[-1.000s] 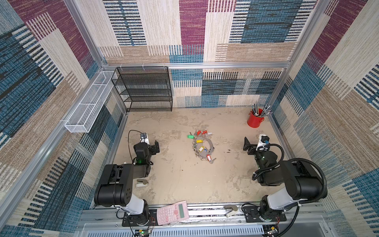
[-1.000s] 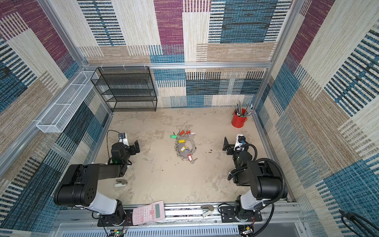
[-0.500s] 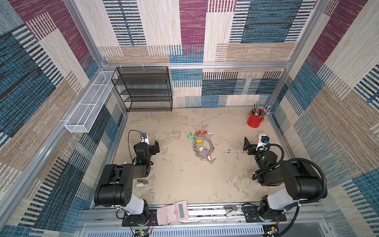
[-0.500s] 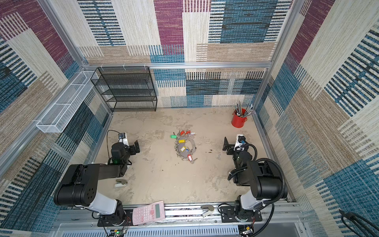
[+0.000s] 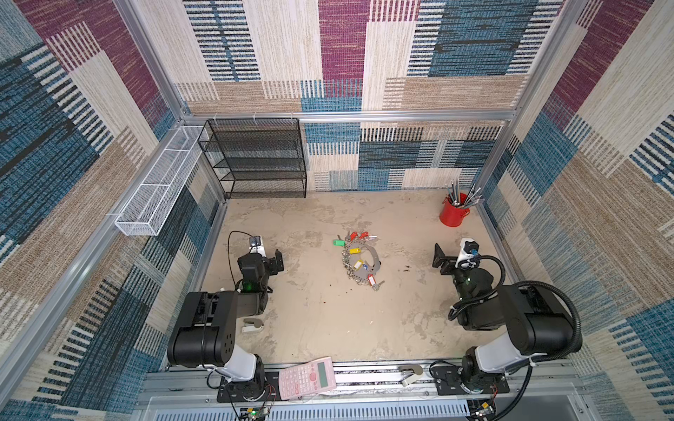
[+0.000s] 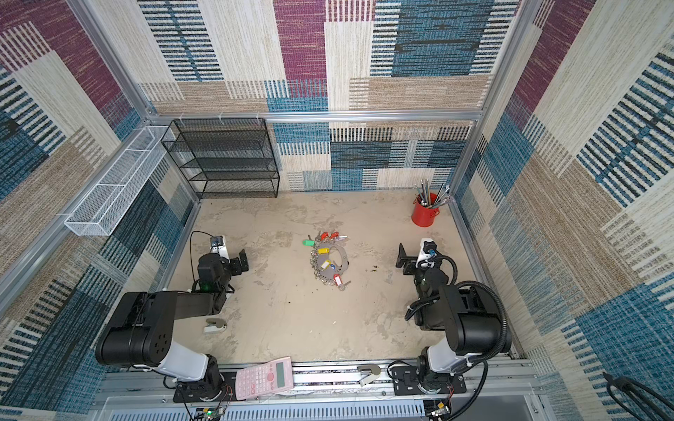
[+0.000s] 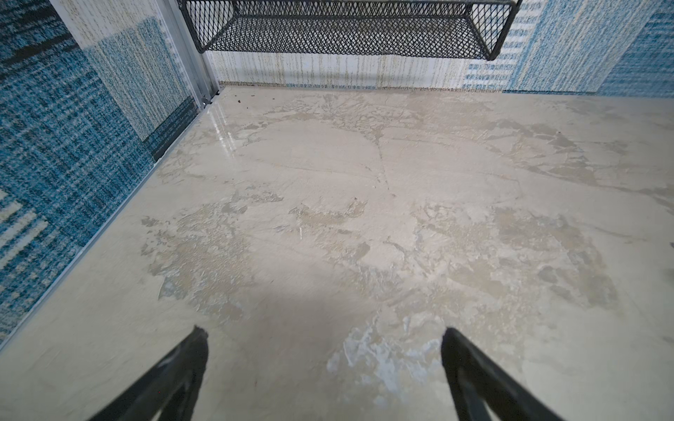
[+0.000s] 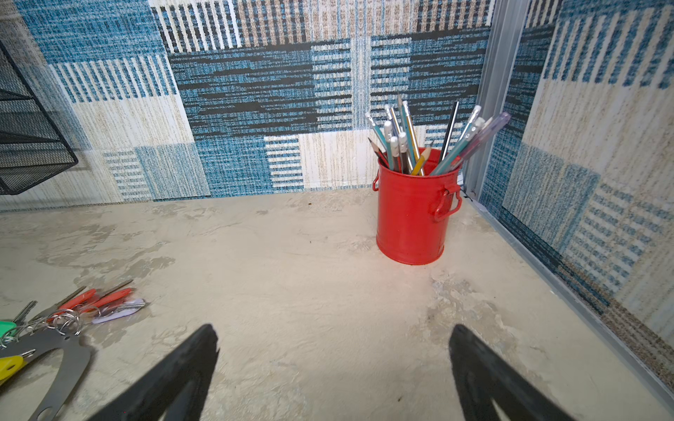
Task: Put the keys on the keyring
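Large flat grey C-shaped metal keyring (image 8: 73, 364) is lying on the beige counter (image 5: 328, 320), unmoved. Left hand (image 7: 324, 333) and right hand (image 8: 333, 331) are staying wide open, empty, unshifted.

keyring (image 5: 375, 259) at centre, red cup (image 5: 451, 215) back right

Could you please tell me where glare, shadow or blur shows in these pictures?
Left wrist view: a glare streak on the table by the corner, soft shadow by the left gripper. Right wrist view: red cup sharp, keyring cropped at the edge. Both top views: evenly lit, no strong glare.
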